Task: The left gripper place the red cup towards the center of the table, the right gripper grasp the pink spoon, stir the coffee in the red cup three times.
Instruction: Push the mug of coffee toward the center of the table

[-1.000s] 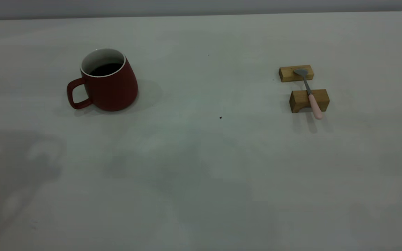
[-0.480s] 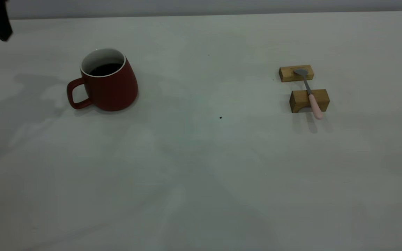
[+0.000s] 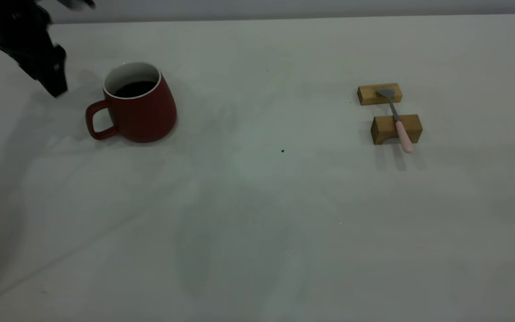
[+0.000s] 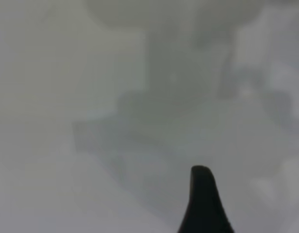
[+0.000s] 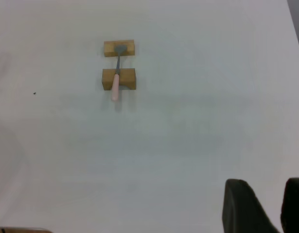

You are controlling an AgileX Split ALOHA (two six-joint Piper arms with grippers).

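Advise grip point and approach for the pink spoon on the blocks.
Probably grip the spoon by the pink handle, from above, fingers across it. It bridges two wooden blocks, bowl on the far one, handle end overhanging the near one clear of the table.

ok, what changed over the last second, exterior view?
The left gripper came into view at the far left and descended toward the red cup, now beside its handle side, not touching. The cup, pink spoon on the wooden blocks and table are unchanged.
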